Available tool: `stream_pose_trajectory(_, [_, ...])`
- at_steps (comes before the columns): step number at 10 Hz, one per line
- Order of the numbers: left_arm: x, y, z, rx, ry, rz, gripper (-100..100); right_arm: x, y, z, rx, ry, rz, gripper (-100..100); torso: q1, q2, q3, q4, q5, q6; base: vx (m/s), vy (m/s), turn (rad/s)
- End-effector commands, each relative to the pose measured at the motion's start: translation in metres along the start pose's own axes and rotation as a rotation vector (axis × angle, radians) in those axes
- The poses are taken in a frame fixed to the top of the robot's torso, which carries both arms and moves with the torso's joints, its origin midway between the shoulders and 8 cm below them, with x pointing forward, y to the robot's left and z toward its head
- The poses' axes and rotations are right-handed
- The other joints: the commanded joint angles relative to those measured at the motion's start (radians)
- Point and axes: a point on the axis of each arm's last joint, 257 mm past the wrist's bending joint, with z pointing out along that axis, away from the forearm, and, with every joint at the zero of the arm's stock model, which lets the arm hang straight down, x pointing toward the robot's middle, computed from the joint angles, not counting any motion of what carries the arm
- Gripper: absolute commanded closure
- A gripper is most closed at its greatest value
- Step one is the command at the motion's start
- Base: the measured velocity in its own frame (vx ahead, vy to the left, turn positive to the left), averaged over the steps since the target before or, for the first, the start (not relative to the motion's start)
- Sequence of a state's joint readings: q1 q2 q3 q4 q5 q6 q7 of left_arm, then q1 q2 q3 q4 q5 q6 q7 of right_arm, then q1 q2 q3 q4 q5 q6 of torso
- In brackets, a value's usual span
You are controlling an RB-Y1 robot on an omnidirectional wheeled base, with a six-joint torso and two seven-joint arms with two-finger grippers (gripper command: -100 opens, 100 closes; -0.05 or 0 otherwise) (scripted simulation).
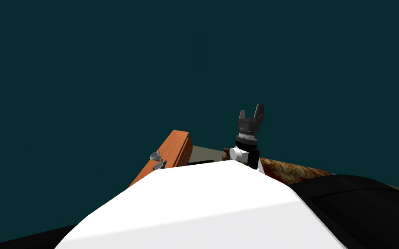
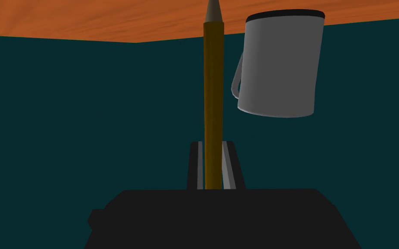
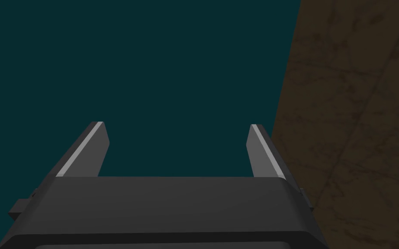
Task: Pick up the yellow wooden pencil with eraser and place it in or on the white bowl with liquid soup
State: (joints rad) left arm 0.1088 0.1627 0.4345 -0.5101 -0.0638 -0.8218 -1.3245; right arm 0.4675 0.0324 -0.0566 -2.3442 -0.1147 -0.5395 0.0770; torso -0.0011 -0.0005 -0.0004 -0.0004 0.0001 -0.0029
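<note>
Up close against a dark teal wall (image 1: 107,65), with an orange wood-grain desk (image 1: 172,149) jutting in low at the left. Standing on that desk, a plain grey mug (image 2: 278,62), handle turned toward the pencil, near it but apart.

Just beside the mug, the left gripper (image 2: 213,145), fingers (image 2: 200,164) squeezed narrow on the pencil (image 2: 213,99), one blade flat against each side of the dark yellow shaft. Gripped near one end, leaving most of the length sticking straight out along the gripper's line, grey-brown tip toward the desk. Tip-to-wood contact: cannot tell. Eraser end hidden behind the gripper body. Probably pinched flat-on like this to stop the thin shaft rolling or swinging during the carry.

Seems past the pick-up, then, with the carry to the bowl and the release not yet done. A risk in that long overhang: easy to clip the mug when swinging away, so worth lifting clear of the desk first.

Further right, the right gripper (image 1: 250,113), raised upright in front of the wall, fingers (image 3: 86,149) spread wide and holding nothing. Likely parked high to stay out of the working arm's way. Rightmost and low down, a brown mottled surface (image 1: 294,170).
</note>
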Motion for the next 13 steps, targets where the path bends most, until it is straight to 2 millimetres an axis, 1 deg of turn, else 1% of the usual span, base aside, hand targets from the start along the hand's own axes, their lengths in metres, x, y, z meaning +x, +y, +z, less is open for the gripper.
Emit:
stream_pose_trajectory(1, [0.003, 0.018, -0.012, -0.011, 0.001, -0.006, 100, 0.000, 0.000, 0.000, 0.000, 0.000, 0.000, 0, 0.000, 0.000, 0.000, 0.000, 0.000, 0.000, 0.011, -0.069, -0.077])
stream_pose_trajectory(2, [0.003, 0.023, -0.015, -0.014, 0.001, -0.006, 100, 0.000, 0.000, 0.000, 0.000, 0.000, 0.000, 0, -0.002, 0.000, 0.000, -0.001, 0.001, 0.000, 0.019, -0.072, -0.041])
stream_pose_trajectory(3, [0.002, 0.020, -0.011, -0.011, -0.002, -0.004, 100, 0.000, 0.000, 0.000, 0.000, 0.000, 0.000, 0, -0.002, 0.000, 0.000, -0.001, 0.001, 0.000, 0.007, -0.030, 0.008])
stream_pose_trajectory(4, [0.002, 0.021, -0.012, -0.012, -0.002, -0.006, 0, 0.000, 0.000, 0.000, 0.000, 0.000, 0.000, 0, 0.000, 0.000, 0.000, -0.001, 0.001, 0.000, 0.000, -0.006, 0.000])
stream_pose_trajectory(5, [-0.010, 0.033, -0.007, -0.029, -0.031, -0.006, 100, 0.000, 0.000, 0.000, 0.000, 0.000, 0.000, 0, 0.002, 0.000, 0.000, -0.001, 0.001, 0.000, -0.095, -0.083, 0.175])
stream_pose_trajectory(7, [-0.020, 0.041, -0.004, -0.041, -0.052, -0.005, 100, 0.000, 0.000, 0.000, 0.000, 0.000, 0.000, 0, -0.006, 0.011, 0.006, 0.001, 0.000, -0.002, -0.167, -0.135, 0.157])
stream_pose_trajectory(8, [-0.020, 0.041, -0.004, -0.040, -0.053, -0.005, 100, 0.000, 0.000, 0.000, 0.000, 0.000, 0.000, 0, -0.007, 0.013, 0.007, 0.001, -0.001, -0.002, -0.111, -0.083, 0.031])
stream_pose_trajectory(11, [-0.045, 0.064, 0.001, -0.070, -0.112, -0.001, 100, 0.000, 0.000, 0.000, 0.000, 0.000, 0.000, 0, -0.007, 0.012, 0.006, 0.001, -0.002, -0.002, -0.155, -0.111, 0.133])
stream_pose_trajectory(12, [-0.040, 0.065, -0.001, -0.073, -0.101, -0.002, 100, 0.000, 0.000, 0.000, 0.000, 0.000, 0.000, 0, -0.006, 0.013, 0.007, 0.001, -0.002, -0.003, -0.148, -0.077, 0.073])
stream_pose_trajectory(13, [-0.044, 0.064, 0.001, -0.070, -0.111, -0.001, 100, 0.000, 0.000, 0.000, 0.000, 0.000, 0.000, 0, -0.006, 0.012, 0.007, 0.002, -0.002, -0.002, -0.060, -0.039, 0.007])
